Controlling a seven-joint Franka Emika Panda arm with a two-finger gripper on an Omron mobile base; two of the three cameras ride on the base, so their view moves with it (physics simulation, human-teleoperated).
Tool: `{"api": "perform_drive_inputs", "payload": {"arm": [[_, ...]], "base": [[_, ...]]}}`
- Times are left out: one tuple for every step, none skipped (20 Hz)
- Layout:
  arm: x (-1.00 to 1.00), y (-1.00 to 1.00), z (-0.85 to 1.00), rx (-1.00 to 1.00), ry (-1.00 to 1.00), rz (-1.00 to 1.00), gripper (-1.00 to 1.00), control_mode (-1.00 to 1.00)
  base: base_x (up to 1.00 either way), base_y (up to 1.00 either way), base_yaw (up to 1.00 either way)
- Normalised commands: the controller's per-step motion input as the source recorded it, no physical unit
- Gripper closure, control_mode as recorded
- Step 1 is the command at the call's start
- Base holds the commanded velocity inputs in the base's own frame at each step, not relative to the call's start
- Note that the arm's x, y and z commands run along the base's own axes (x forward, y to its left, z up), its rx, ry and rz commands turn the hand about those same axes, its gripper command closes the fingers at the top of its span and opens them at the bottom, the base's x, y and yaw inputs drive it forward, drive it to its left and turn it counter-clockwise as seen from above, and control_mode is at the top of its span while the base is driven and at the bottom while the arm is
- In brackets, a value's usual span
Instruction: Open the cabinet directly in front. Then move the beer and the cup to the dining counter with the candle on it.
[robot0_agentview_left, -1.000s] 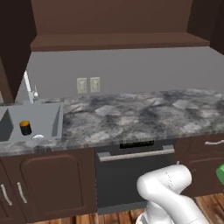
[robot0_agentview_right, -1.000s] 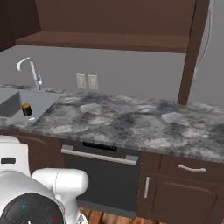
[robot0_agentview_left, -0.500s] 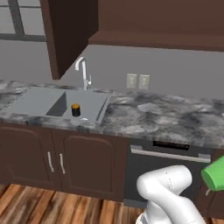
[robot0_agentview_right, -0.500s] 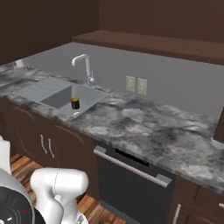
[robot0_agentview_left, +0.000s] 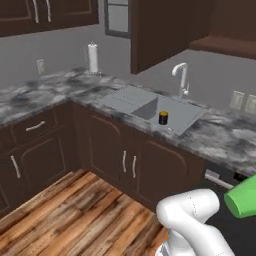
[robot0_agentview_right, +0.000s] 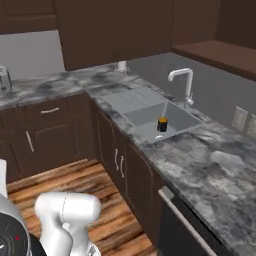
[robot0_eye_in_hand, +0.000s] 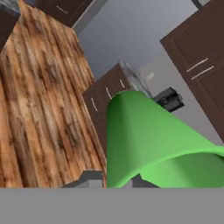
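A: Base swung left; sink bench (robot0_agentview_left: 220, 137) now slides rightward. Bright green tapered cup (robot0_eye_in_hand: 153, 144) sits pinched in the pincer.
B: Keep it pressed, carry steady toward the dining island.

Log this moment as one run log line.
tool: shut on cup | cup: carried, off counter | sink: dark cylinder inside | stage: carrying cup

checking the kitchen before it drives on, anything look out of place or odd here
One thing: a small black-and-orange cylinder stands upright in the sink basin, an unusual place for it. The green cup is carried tilted on its side at the arm's end. No spill or damage shows.
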Motion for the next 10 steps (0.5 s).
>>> {"api": "perform_drive_inputs", "payload": {"arm": [[0.00,0.00,0.00,0.00,0.00,0.00,1.00,1.00],[0.00,0.00,0.00,0.00,0.00,0.00,1.00,1.00],[0.00,0.00,0.00,0.00,0.00,0.00,1.00,1.00],[0.00,0.00,0.00,0.00,0.00,0.00,1.00,1.00],[0.00,0.00,0.00,0.00,0.00,0.00,1.00,1.00],[0.00,0.00,0.00,0.00,0.00,0.00,1.00,1.00],[0.00,0.00,0.00,0.00,0.00,0.00,1.00,1.00],[0.00,0.00,0.00,0.00,0.00,0.00,1.00,1.00],[0.00,0.00,0.00,0.00,0.00,0.00,1.00,1.00],[0.00,0.00,0.00,0.00,0.00,0.00,1.00,1.00]], "base": [[0.00,0.00,0.87],[0.00,0.00,0.89],[0.00,0.00,0.90],[-0.01,0.00,0.91],[0.00,0.00,0.91],[0.00,0.00,0.92],[0.00,0.00,0.92],[0.00,0.00,0.92],[0.00,0.00,0.92],[0.00,0.00,0.92]]}}
